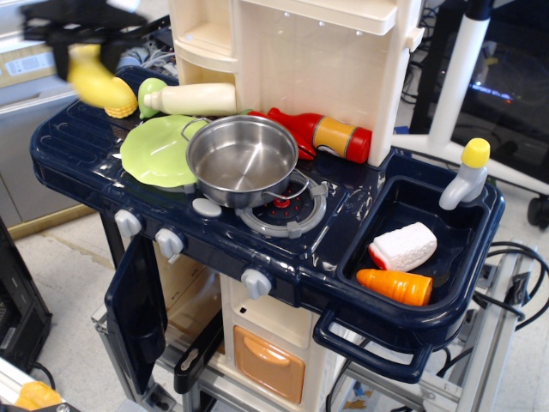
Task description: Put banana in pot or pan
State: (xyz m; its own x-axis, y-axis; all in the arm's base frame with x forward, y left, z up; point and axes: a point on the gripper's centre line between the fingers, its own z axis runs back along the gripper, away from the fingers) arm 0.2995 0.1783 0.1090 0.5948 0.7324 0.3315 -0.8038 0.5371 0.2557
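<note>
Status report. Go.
Gripper blurred, banana up off the counter with it. Pot empty on the stove. Plate beside it, path open.
</note>
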